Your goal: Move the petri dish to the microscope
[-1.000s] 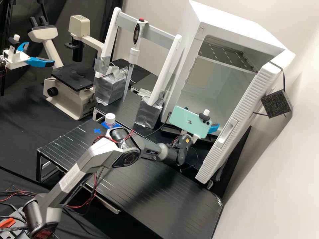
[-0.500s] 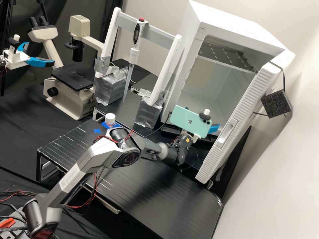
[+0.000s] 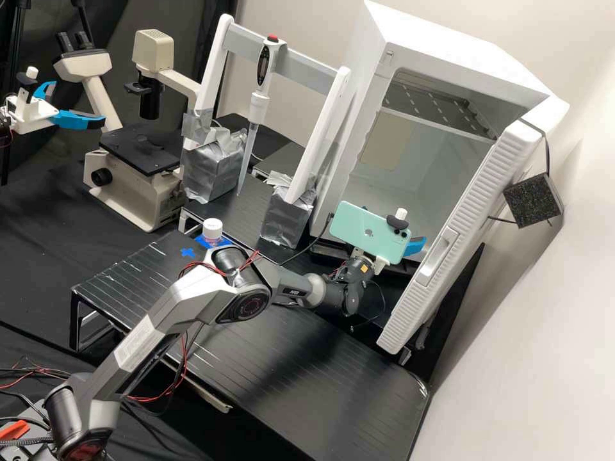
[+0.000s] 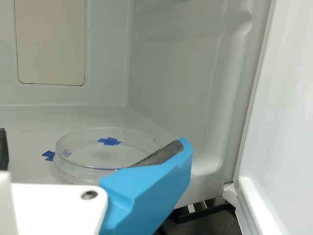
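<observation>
From where I'm standing, the dark arm point(image 3: 147, 326) climbs at a slant from its base to a bent elbow point(image 3: 246, 306), which sits raised over the black platform point(image 3: 314, 384) in front of the white cabinet point(image 3: 435, 45). Past the elbow, the forearm point(image 3: 288, 288) runs out toward the cabinet, and the wrist point(image 3: 352, 294) crooks up just in front of its opening. A pale green phone point(image 3: 368, 232) is mounted on the wrist at a tilt, and the gripper point(image 3: 415, 246) is there at the cabinet's mouth, beside the swung-open door point(image 3: 461, 243).

The pincer is spread: its two blue fingers stand well apart, pinching nothing. The petri dish point(image 4: 98, 156), clear and round, lies flat on the cabinet's floor, near bits of blue tape point(image 4: 48, 155). One fingertip overlaps its rim to my eye, though I can't tell whether they touch.

The microscope point(image 3: 144, 150) stands well apart from the cabinet, with the pipette point(image 3: 257, 96) hanging between the two. On the platform outside the cabinet is a little jar with a white lid point(image 3: 213, 228).
</observation>
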Robot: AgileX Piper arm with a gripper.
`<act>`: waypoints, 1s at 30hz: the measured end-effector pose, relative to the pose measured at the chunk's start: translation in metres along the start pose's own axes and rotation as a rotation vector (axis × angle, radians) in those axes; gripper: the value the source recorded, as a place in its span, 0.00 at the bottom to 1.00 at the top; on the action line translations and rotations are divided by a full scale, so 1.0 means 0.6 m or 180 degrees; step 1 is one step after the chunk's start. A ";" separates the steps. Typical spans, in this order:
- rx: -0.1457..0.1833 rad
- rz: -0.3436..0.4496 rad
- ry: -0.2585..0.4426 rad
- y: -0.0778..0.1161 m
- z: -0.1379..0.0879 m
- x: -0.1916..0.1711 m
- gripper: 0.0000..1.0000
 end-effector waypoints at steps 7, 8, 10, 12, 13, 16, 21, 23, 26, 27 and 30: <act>-0.0007 -0.0004 -0.0048 0.002 0.001 0.001 0.00; -0.0007 -0.0004 -0.0048 0.002 0.001 0.001 0.00; -0.0007 -0.0004 -0.0048 0.002 0.001 0.001 0.00; -0.0007 -0.0004 -0.0048 0.002 0.001 0.001 0.00; -0.0007 -0.0004 -0.0048 0.002 0.001 0.001 0.00; -0.0007 -0.0004 -0.0048 0.002 0.001 0.001 0.00; -0.0023 0.0003 -0.0065 0.004 0.002 0.004 0.00; -0.0026 0.0004 -0.0074 0.004 0.003 0.005 0.00; -0.0028 0.0007 -0.0073 0.004 0.003 0.006 0.00; -0.0028 0.0006 -0.0077 0.004 0.004 0.006 0.00; -0.0028 0.0006 -0.0077 0.004 0.004 0.006 0.00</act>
